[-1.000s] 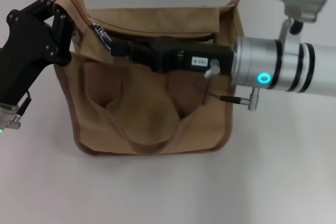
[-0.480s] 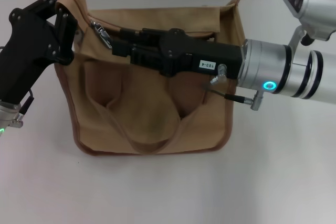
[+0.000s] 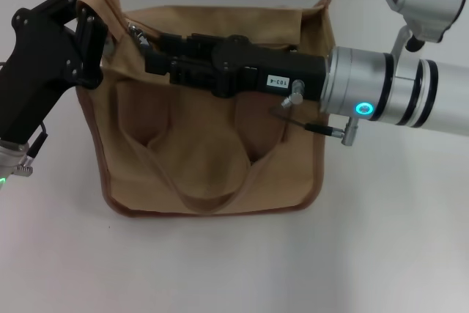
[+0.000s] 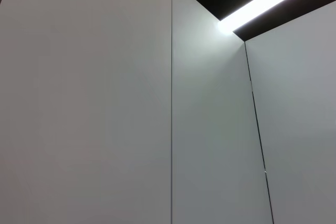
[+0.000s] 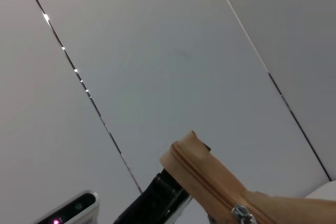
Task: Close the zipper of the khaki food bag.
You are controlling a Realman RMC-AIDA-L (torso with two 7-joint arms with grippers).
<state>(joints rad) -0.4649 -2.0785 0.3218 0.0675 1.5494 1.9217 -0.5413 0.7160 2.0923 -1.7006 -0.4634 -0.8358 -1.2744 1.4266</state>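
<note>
White tabletop is carrying the khaki food bag near its far edge. Left gripper is pinching the bag's corner; right gripper is reaching the zipper, grip unclear. Pull could slip if misaligned.

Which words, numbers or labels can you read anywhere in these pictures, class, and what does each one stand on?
One small white label with dark print sits on the black body of the right gripper, in the head view; the print appears upside down and is too small to read reliably.
The khaki food bag shows no print.
The wrist views show no text.
</note>
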